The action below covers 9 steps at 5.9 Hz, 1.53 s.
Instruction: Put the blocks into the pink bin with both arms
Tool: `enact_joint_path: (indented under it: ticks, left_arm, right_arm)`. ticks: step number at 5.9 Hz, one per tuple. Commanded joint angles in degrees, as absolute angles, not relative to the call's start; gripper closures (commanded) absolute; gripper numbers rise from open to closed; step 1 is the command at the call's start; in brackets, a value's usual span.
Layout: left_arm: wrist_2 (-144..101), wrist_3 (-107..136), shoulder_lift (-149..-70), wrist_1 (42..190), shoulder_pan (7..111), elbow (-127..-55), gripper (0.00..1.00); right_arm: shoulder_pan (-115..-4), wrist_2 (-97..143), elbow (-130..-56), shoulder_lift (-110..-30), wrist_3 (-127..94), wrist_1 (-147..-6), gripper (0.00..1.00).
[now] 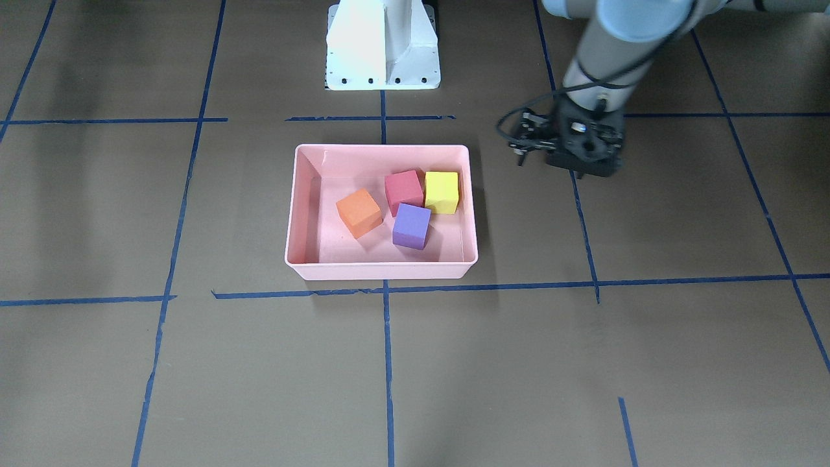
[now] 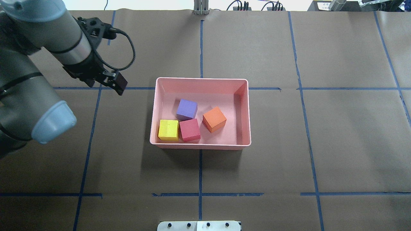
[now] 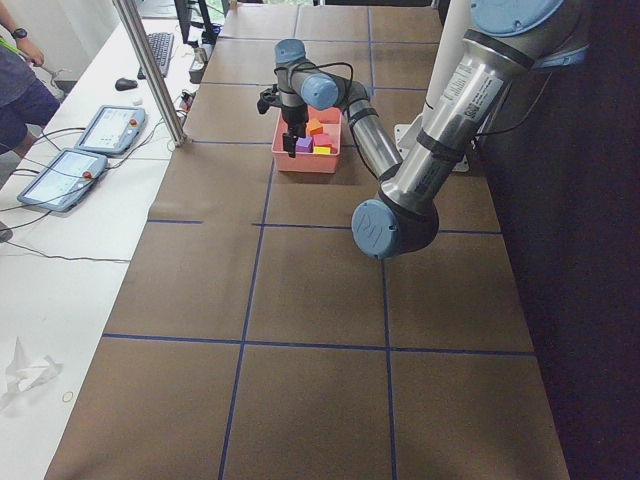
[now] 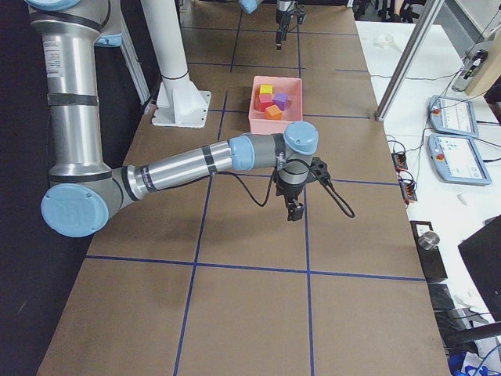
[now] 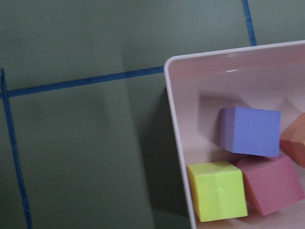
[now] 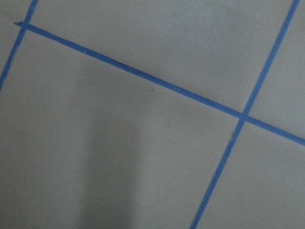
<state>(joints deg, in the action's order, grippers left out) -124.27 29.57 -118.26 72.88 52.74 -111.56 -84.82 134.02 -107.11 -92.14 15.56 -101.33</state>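
The pink bin (image 2: 201, 79) sits at the table's middle. All four blocks lie inside it: purple (image 2: 186, 109), orange (image 2: 214, 119), red-pink (image 2: 189, 129) and yellow-green (image 2: 168, 130). My left gripper (image 2: 120, 87) hovers over the table just outside the bin's left wall. It is empty and its fingers are wide apart. It also shows in the front view (image 1: 582, 172). The left wrist view shows the bin's corner (image 5: 176, 124) with the yellow-green block (image 5: 217, 191) and the purple block (image 5: 250, 131). My right gripper (image 4: 293, 213) shows only in the right side view, high over bare table away from the bin. I cannot tell its state.
Brown paper with a blue tape grid (image 2: 200, 194) covers the table. The white pedestal base (image 1: 382, 48) stands behind the bin. Tablets (image 3: 60, 175) and cables lie on the side bench. The right wrist view shows only tape lines (image 6: 240, 117).
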Motion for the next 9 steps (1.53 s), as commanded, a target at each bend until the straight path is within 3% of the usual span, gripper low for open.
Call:
enact_joint_path:
  ticks: [1, 4, 6, 9]
  left_arm:
    - [-129.08, 10.11, -107.9, 72.6, 64.8, -111.45, 0.0]
    - [-131.84, -11.55, -90.23, 74.0, 81.17, -108.65, 0.0]
    - [-132.01, -16.57, -83.54, 77.93, 87.69, -104.78, 0.0]
    - [-131.57, -16.17, -80.34, 77.87, 88.42, -103.02, 0.0]
  right_arm:
    - [-90.77, 134.82, -107.4, -100.42, 19.07, -101.08, 0.0]
    - [-91.14, 134.74, -107.4, -100.2, 16.45, -100.81, 0.0]
    - [-91.14, 134.82, -107.49, -100.11, 15.73, -100.72, 0.0]
    - [-91.14, 134.82, -107.75, -100.11, 15.73, -100.72, 0.0]
